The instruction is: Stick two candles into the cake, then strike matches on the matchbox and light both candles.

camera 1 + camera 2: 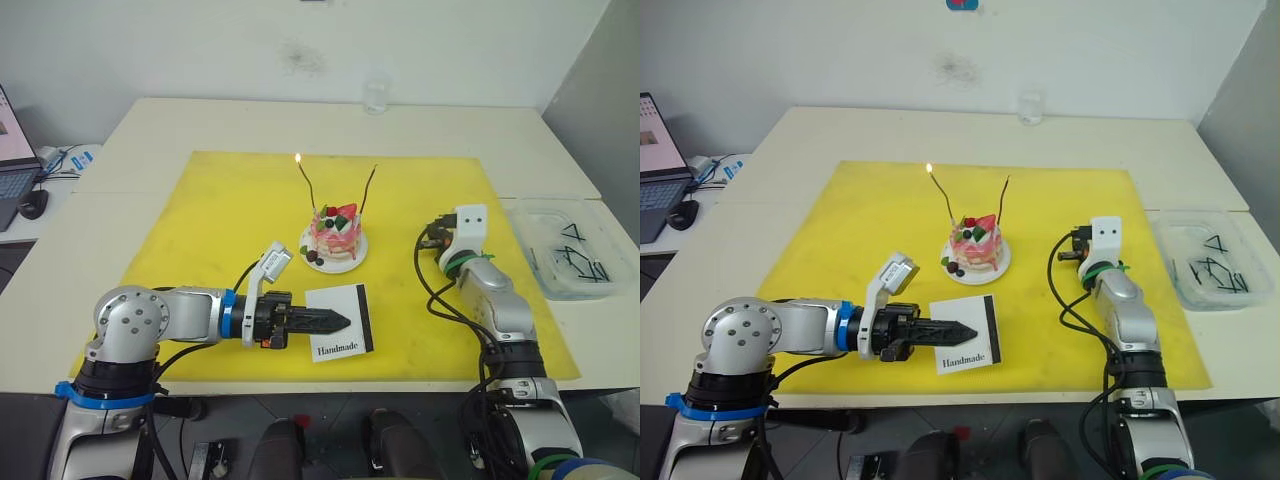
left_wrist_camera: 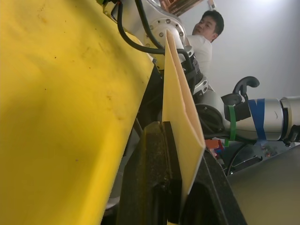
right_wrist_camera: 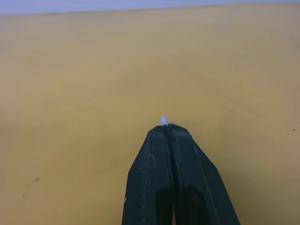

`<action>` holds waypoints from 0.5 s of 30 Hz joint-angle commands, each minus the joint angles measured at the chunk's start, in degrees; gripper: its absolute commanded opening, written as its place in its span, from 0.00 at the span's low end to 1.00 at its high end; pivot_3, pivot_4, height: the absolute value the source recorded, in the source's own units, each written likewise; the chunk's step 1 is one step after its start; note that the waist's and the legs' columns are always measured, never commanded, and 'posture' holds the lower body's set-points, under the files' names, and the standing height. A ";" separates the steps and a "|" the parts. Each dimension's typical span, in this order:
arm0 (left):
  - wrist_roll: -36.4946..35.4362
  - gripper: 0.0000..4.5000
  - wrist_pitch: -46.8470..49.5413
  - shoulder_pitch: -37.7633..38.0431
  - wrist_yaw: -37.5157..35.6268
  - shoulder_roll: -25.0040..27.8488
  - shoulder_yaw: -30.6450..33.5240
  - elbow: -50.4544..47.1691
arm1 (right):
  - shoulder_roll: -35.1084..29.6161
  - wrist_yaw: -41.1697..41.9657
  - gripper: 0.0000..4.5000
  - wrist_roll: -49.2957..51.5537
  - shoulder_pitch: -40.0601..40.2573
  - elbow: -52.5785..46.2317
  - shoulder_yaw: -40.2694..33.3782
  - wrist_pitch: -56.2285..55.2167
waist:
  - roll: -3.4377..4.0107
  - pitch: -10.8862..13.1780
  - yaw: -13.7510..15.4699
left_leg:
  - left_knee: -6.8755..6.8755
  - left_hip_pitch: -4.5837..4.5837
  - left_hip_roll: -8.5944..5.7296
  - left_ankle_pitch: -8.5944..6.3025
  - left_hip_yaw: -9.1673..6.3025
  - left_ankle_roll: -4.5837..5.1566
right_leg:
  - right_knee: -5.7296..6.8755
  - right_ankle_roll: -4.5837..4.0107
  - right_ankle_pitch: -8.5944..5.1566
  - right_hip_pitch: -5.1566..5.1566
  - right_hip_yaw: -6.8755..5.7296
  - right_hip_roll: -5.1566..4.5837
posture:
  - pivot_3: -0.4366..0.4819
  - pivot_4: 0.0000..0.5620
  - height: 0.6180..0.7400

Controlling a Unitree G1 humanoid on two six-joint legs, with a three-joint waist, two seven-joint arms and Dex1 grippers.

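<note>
Two candles planted in the cake point(image 1: 334, 237) near the middle of the yellow mat point(image 1: 200, 230), one point(image 1: 306, 185) already carrying a small flame point(image 1: 298, 157) at its tip, the other point(image 1: 369, 190) standing dark. Judged from that: second lighting in hand, most of the task done. Left gripper point(image 1: 335, 321) clamped on the left edge of the matchbox point(image 1: 345, 318), front of the mat, just short of the cake's white plate point(image 1: 356, 258) (box flat on the mat or slightly lifted, cannot tell). Right gripper point(image 3: 165, 127) to the right of the cake, fingers pressed tight together over the mat, a tiny pale tip point(image 3: 163, 121) poking out between them, presumably the head of a match. Next move, as a judgement: bring that tip across to the black strip point(image 1: 362, 316) on the box, drag it firmly with the box held steady, then carry the flame up to the unlit wick without brushing the burning candle or knocking either thin stem. Off the mat to the right, a clear plastic tray point(image 1: 520, 215) holding a loose tangle of thin dark sticks point(image 1: 578, 255). At the far table edge, a small clear cup point(image 1: 375, 96), contents not discernible.
</note>
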 commanded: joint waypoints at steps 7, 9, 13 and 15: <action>1.21 0.00 -1.23 -2.47 -2.31 0.33 -0.43 1.21 | -13.48 14.18 0.01 6.82 2.26 -17.12 -1.11 6.93 | 0.02 0.01 0.19 | 0.00 -0.04 -0.04 0.00 0.02 0.00 | -0.04 0.03 -0.02 -0.01 0.00 -0.02 | 0.48 0.27 1.00; 2.81 0.00 -1.71 -2.88 -3.25 0.43 -1.38 1.28 | -16.28 16.33 0.01 9.62 2.53 -19.90 -1.95 11.57 | 0.02 0.01 0.21 | -0.01 -0.01 -0.05 0.00 0.03 0.00 | -0.04 0.03 -0.02 0.00 -0.01 0.01 | 0.48 0.27 1.00; 4.48 0.00 -2.20 -4.30 -4.80 0.19 -1.97 2.58 | -20.67 19.77 0.01 15.92 0.69 -25.19 -3.82 20.12 | 0.03 0.02 0.24 | 0.00 -0.01 -0.06 0.00 0.02 0.00 | 0.00 0.02 -0.01 -0.01 -0.02 0.07 | 0.48 0.27 1.00; 5.37 0.00 -2.30 -4.29 -5.83 0.38 -2.37 2.59 | -23.11 22.53 0.01 18.41 1.18 -28.00 -4.03 21.75 | 0.02 0.02 0.19 | -0.01 0.00 -0.05 0.00 0.03 0.00 | 0.00 0.02 -0.01 -0.01 -0.01 0.09 | 0.48 0.27 1.00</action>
